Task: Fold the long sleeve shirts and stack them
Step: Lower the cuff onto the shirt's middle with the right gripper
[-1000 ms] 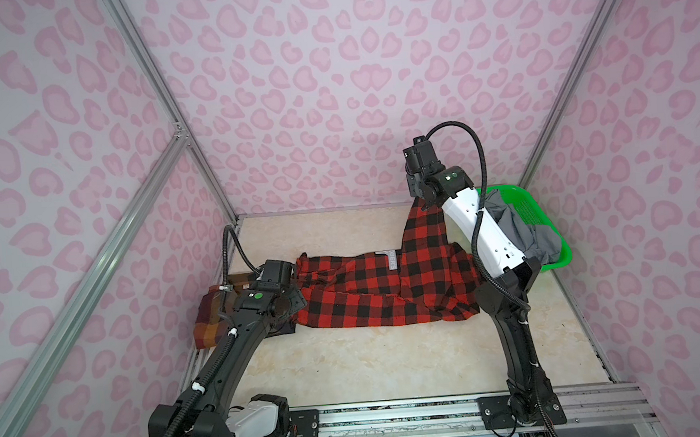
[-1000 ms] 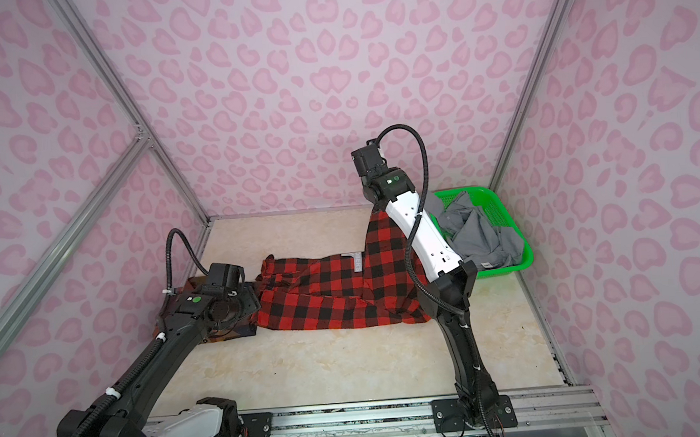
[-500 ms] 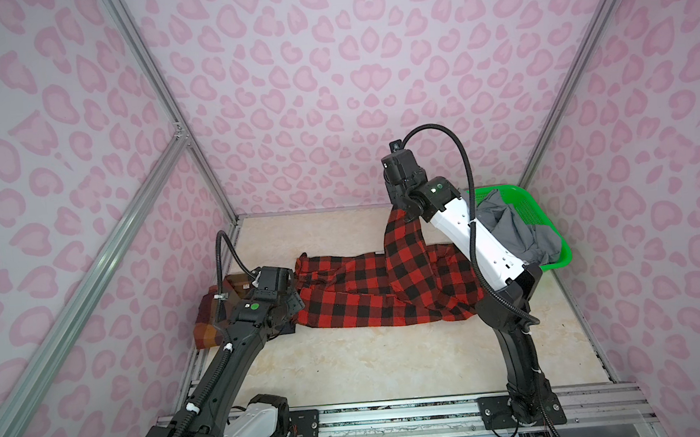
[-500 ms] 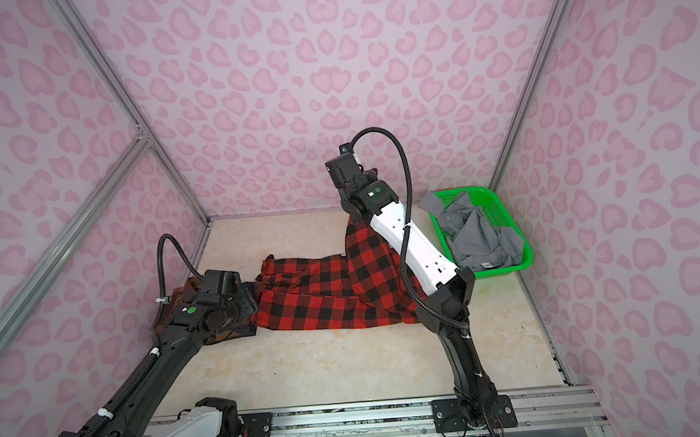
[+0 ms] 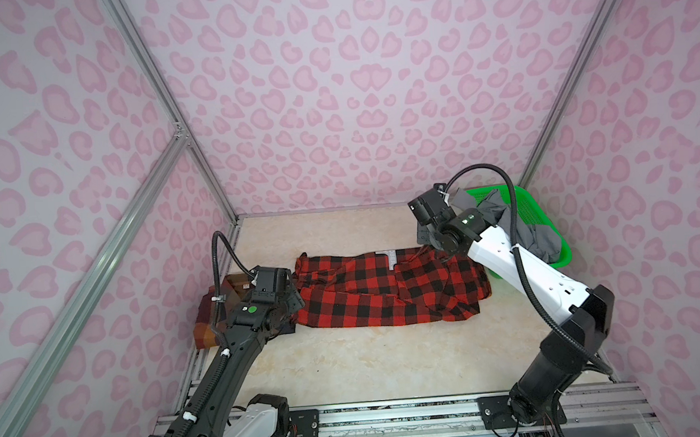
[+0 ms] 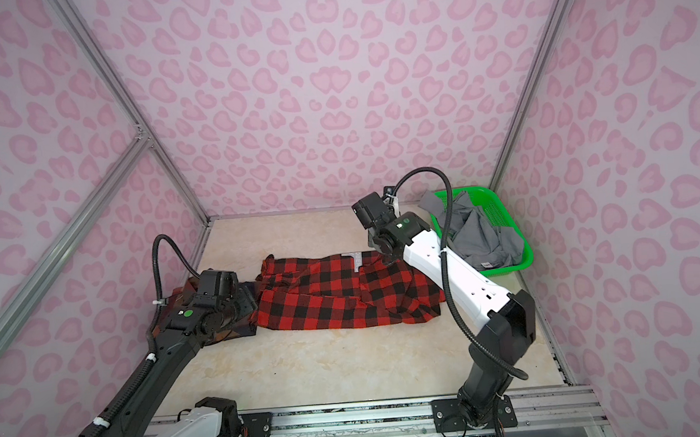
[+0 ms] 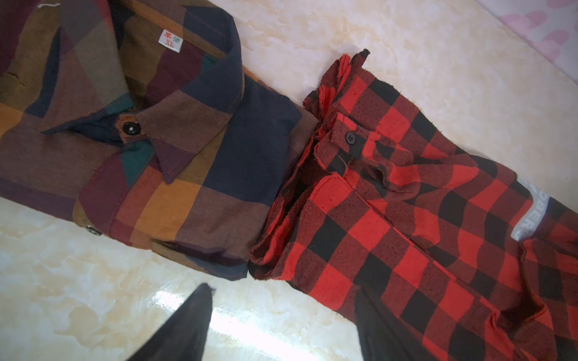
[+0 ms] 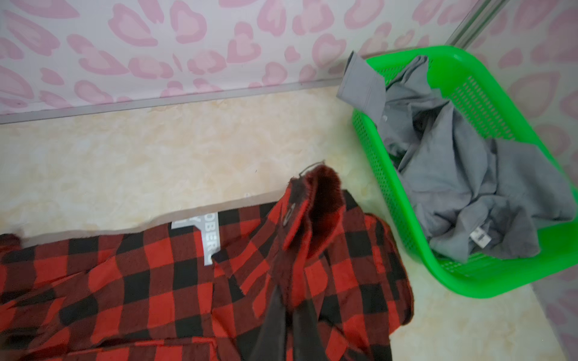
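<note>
Top views, flannel: In both top views the red-and-black buffalo check flannel (image 5: 386,292) lies spread across the middle of the cream marbled tabletop (image 5: 349,365). Its grey lettered label (image 5: 389,258) sits at the far edge.
Top views, plaid: The dark brown-orange-navy plaid shirt (image 5: 209,332) lies folded at the left and touches the flannel's left end. The left arm partly covers it.
Top views, grey: The plain grey collared shirt (image 5: 541,237) is crumpled in the green plastic mesh basket (image 5: 561,258) at the right, with one end draped over the basket's far rim.
Top views, tools: The left gripper (image 5: 295,304) sits low where the plaid shirt and the flannel meet. The right gripper (image 6: 385,260) is at the flannel's upper right corner, where a fold of cloth rises to it.
Left wrist view: The left gripper's fingers stand wide apart and grip nothing. One is over bare tabletop, the other over the flannel's edge. The plaid shirt shows a buttoned collar and a white XL tag. The flannel's buttoned cuff lies against it.
Right wrist view: The right gripper's fingers are pressed together on a buttoned cuff of the flannel, which stands up from between them. The basket sits just beside the flannel's end.
</note>
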